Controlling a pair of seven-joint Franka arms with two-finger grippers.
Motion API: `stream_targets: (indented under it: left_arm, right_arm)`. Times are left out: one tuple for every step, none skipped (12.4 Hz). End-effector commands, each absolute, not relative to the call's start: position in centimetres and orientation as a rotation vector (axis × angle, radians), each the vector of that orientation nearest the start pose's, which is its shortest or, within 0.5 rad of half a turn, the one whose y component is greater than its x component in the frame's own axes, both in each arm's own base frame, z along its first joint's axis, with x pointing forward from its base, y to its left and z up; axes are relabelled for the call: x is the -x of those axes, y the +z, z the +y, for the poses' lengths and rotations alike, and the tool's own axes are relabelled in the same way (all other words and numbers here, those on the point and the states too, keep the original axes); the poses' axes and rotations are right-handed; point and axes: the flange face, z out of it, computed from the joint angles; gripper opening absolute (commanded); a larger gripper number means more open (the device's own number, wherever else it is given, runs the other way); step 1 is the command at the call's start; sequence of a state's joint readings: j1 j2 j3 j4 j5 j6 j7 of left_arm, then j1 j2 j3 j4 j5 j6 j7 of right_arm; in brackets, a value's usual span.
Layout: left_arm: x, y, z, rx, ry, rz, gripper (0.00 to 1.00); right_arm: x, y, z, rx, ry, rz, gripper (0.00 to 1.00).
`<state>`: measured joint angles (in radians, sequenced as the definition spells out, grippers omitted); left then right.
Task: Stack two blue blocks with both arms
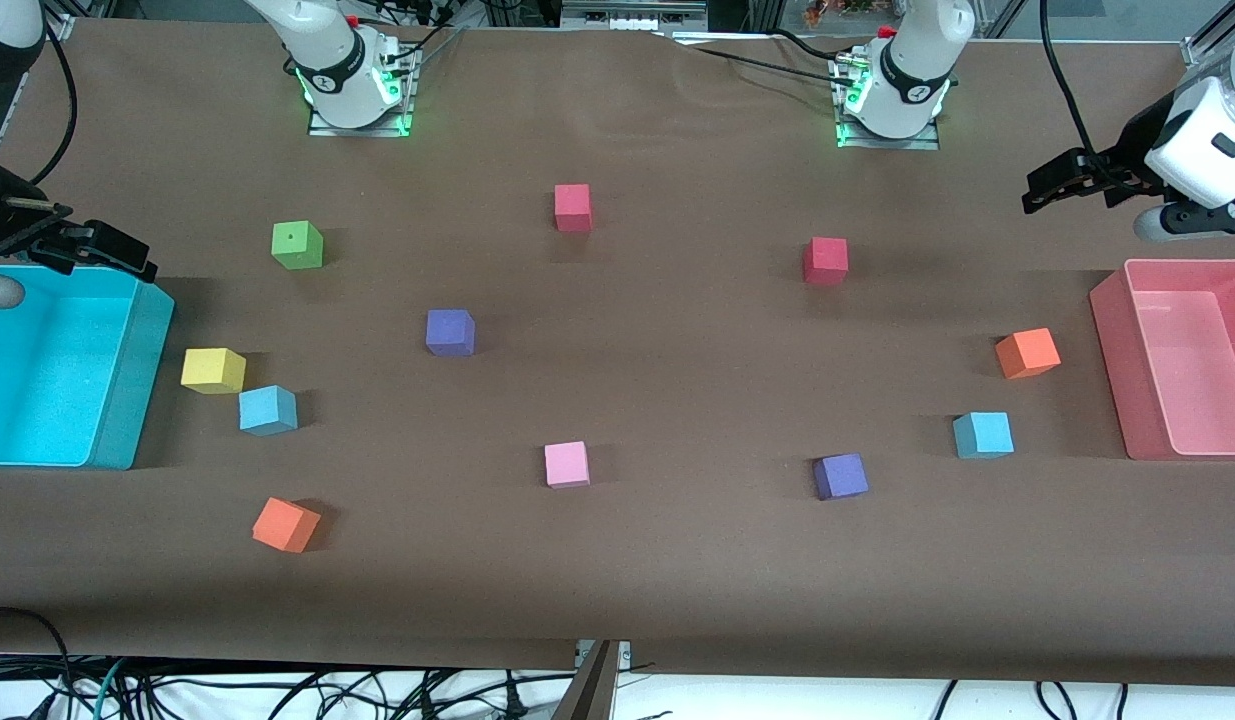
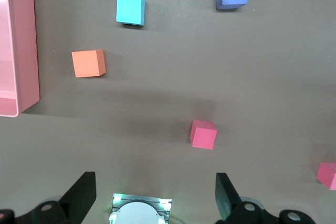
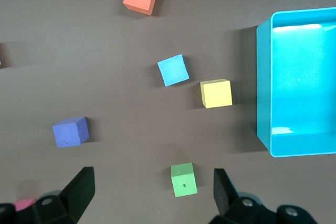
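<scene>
One blue block point(image 1: 268, 410) lies toward the right arm's end of the table, beside a yellow cube point(image 1: 213, 370); it also shows in the right wrist view point(image 3: 173, 70). The other blue block point(image 1: 983, 435) lies toward the left arm's end, nearer the front camera than an orange cube point(image 1: 1027, 353); it also shows in the left wrist view point(image 2: 129, 9). My left gripper point(image 1: 1047, 187) point(image 2: 155, 184) is open and empty, up in the air by the pink bin's corner. My right gripper point(image 1: 117, 250) point(image 3: 153, 179) is open and empty, over the cyan bin's rim.
A cyan bin point(image 1: 127, 380) stands at the right arm's end and a pink bin point(image 1: 1112, 360) at the left arm's end. Scattered cubes: green point(image 1: 297, 245), two red point(image 1: 573, 207) point(image 1: 825, 261), two purple point(image 1: 450, 332) point(image 1: 841, 476), pink point(image 1: 567, 464), orange point(image 1: 286, 524).
</scene>
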<state>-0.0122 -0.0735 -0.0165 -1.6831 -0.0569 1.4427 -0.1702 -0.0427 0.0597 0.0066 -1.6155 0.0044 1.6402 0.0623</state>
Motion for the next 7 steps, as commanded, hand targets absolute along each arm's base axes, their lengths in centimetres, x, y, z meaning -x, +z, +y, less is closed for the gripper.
stream_targets:
  left_arm:
    - [-51.6, 60.4, -2.1, 3.180, 0.289, -0.213, 1.00]
    - [-51.6, 60.4, -2.1, 3.180, 0.289, -0.213, 1.00]
    - [-51.6, 60.4, -2.1, 3.180, 0.289, -0.213, 1.00]
    - [-51.6, 60.4, -2.1, 3.180, 0.289, -0.213, 1.00]
    - [-51.6, 60.4, -2.1, 3.180, 0.289, -0.213, 1.00]
    - [-51.7, 60.2, -2.1, 3.180, 0.294, -0.213, 1.00]
    - [-51.7, 60.2, -2.1, 3.180, 0.294, -0.213, 1.00]
  right_arm:
    - [-58.1, 57.1, -2.4, 3.134, 0.048, 0.157, 1.00]
    - [-58.5, 56.2, -2.4, 3.135, 0.067, 0.154, 1.00]
    - [-59.2, 55.0, -2.5, 3.142, 0.079, 0.151, 1.00]
    - [-59.8, 53.7, -2.4, 3.145, 0.096, 0.145, 1.00]
    - [-60.4, 52.5, -2.1, 3.155, 0.113, 0.128, 1.00]
    - [-60.9, 51.2, -1.9, 3.186, 0.124, 0.077, 1.00]
    - [-61.7, 49.3, -1.7, 3.206, 0.143, -0.004, 1.00]
